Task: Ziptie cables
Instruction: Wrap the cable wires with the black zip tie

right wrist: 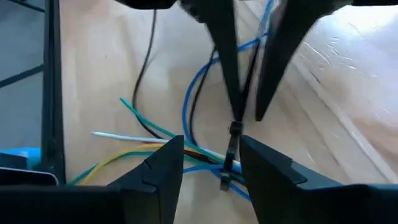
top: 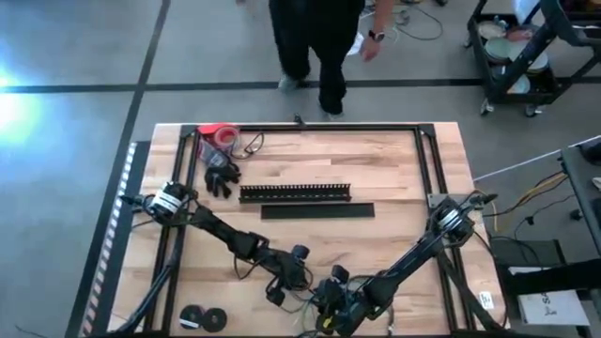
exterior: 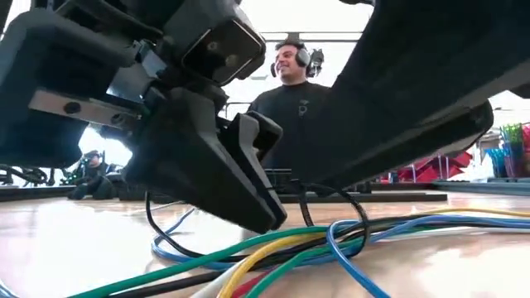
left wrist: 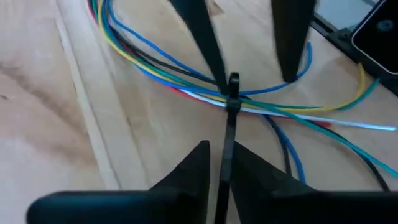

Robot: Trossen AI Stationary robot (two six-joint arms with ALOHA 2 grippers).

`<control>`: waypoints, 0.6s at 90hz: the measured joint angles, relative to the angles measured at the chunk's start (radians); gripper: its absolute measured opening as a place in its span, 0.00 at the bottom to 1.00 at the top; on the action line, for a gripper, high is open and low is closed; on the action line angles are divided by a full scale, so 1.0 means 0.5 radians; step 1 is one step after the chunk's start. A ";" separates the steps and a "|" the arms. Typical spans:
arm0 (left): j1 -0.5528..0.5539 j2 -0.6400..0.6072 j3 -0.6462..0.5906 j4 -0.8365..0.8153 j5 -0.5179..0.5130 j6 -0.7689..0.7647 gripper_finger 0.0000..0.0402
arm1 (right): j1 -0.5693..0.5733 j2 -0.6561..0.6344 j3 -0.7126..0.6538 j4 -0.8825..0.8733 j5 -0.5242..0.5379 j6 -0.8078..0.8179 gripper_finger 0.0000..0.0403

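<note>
Both arms crowd the near edge of the counter (top: 394, 160), where the cables (left wrist: 155, 68), a loose bundle of blue, yellow, green, white and black wires, lie on the wood with a black zip tie (left wrist: 231, 106) looped around them. The left gripper (left wrist: 225, 163) has its jaws slightly apart around the zip tie's tail, while the right gripper (right wrist: 211, 158) has its jaws apart on either side of the tie. The counter's middle is open apart from a slotted black bar (top: 295, 192) and flat strip (top: 317, 210), and a person (top: 319, 38) stands past the far edge
</note>
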 joint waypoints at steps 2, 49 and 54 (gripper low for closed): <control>0.002 -0.005 0.000 0.003 0.000 0.001 0.09 | 0.000 0.003 0.013 -0.025 0.000 0.002 0.36; 0.013 -0.024 0.004 -0.009 -0.003 0.028 0.18 | -0.041 -0.006 0.113 -0.320 -0.026 0.049 0.43; 0.013 -0.024 0.004 -0.010 -0.002 0.028 0.20 | -0.054 -0.006 0.113 -0.321 -0.063 0.067 0.43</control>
